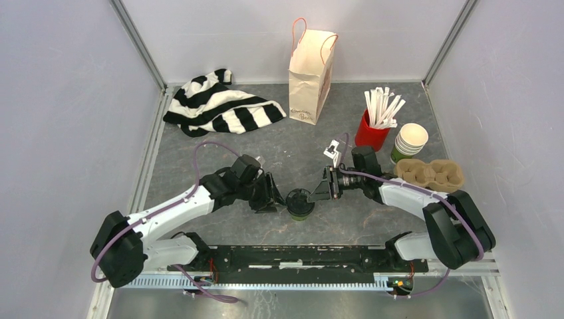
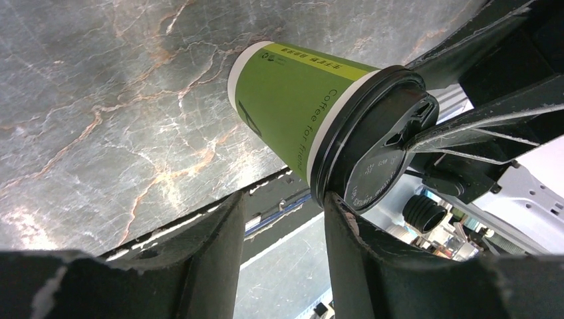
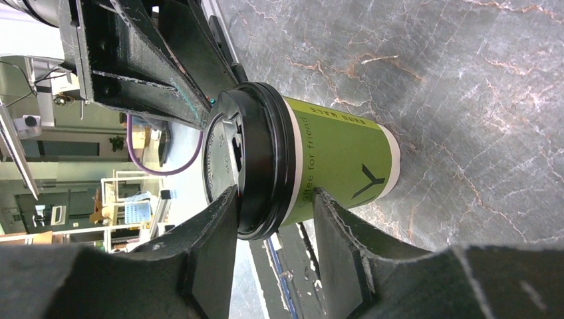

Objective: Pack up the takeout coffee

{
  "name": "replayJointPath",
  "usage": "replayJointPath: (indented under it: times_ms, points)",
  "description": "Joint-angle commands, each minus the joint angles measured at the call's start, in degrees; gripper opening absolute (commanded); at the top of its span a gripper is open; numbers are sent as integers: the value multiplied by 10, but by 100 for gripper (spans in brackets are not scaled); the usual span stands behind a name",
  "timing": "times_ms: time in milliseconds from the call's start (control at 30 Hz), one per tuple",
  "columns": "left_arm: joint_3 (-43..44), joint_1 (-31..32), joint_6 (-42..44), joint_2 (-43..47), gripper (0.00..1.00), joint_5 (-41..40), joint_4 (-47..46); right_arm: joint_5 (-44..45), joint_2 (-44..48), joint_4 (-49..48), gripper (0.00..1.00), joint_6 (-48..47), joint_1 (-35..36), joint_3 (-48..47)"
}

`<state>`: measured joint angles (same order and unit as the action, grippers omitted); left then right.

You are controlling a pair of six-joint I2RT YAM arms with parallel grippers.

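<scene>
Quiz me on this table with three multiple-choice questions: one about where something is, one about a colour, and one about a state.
1. Where is the paper bag? A) at the back of the table B) on the cardboard tray C) lying at the front edge
2. What colour is the cup holding the white sticks? A) green B) red C) black
3. How is the green coffee cup? A) on its side B) upright, lid on C) upright, no lid
Answers: 1 A, it stands at the far edge; 2 B, its side is plainly red; 3 B, the black lid caps it as it stands.
</scene>
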<state>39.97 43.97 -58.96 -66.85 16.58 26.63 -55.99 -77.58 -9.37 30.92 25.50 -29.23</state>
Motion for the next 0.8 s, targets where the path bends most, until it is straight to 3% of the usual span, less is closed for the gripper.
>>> replayJointPath:
  times_ms: [0,133,267,500,767]
  points:
    - [-64,7,30,-17,52,-61,67,26,-1,63,50,-40,-8,35]
    - [-44,7,30,7,53,-73,53,1,38,84,62,-27,-8,-9]
    - [-4,7,56,-29,54,-74,67,-5,63,107,66,-19,-18,-31]
    - [33,7,68,-47,54,-71,72,-18,99,97,65,5,-41,-1]
    - [42,7,67,-50,54,-66,74,-50,129,50,52,41,-109,47]
